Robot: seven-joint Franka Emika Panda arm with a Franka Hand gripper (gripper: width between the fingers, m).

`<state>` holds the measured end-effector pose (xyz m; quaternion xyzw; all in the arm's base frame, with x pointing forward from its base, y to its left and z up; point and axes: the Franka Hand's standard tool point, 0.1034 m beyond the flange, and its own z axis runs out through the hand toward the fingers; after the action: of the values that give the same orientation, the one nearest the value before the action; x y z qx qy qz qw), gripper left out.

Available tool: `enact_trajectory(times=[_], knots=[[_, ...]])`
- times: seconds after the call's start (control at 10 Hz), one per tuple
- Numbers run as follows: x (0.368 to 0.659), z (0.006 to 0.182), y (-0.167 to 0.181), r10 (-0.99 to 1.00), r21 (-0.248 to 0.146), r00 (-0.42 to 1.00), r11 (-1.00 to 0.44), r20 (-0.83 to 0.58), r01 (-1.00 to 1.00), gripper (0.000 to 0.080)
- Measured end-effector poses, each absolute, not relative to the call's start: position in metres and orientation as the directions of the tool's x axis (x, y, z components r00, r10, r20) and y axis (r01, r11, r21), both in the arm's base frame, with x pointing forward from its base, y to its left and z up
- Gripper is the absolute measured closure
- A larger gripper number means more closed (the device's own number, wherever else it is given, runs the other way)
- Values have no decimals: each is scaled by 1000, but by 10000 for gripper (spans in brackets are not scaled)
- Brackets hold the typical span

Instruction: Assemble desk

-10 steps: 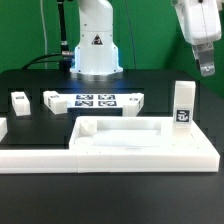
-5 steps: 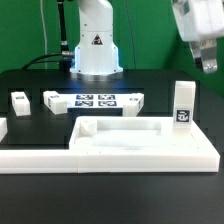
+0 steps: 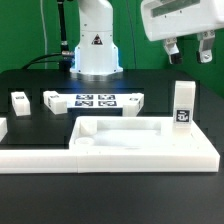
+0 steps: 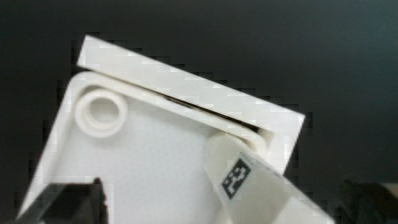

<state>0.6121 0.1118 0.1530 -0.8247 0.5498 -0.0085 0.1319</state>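
Tabletop (image 3: pixel 140 133): flat by the table's (image 3: pixel 150 85) near edge, no legs fitted, so assembly looks barely begun. Loose, 2 plainly visible: upright leg (image 3: pixel 182 105) standing in its corner, lying leg (image 3: pixel 20 101) well apart. Gripper (image 3: pixel 188 50): jaws apart, empty, overhead.

White tabletop (image 3: pixel 140 142), white leg (image 3: pixel 181 98) with black-and-white tag (image 3: pixel 181 117)

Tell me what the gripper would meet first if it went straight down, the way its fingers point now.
Probably the upright leg standing in the tabletop's corner: the open gripper hangs above it, and the wrist view shows the tagged leg right ahead. Depth is unclear, so it might pass just beside it.
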Motion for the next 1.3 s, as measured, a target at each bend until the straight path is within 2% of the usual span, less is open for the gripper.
enact_trajectory(times=[0.1, 0.2, 0.4, 0.6, 0.7, 1.0, 1.1, 1.3], knots=[[612, 153, 112, -884, -234, 452, -418, -116, -878, 150], [607, 148, 111, -821, -248, 565, -533, -80, -809, 150], [558, 120, 103, -683, -208, 728, -706, -56, -677, 150], [526, 93, 70, -470, -176, 883, -871, 25, -458, 150], [516, 85, 62, -457, -161, 889, -880, 34, -446, 150], [515, 84, 61, -444, -161, 896, -884, -3, -439, 150], [499, 70, 45, -407, -166, 902, -889, -144, -427, 150], [481, 56, 20, -362, -181, 849, -873, -384, -454, 150]])
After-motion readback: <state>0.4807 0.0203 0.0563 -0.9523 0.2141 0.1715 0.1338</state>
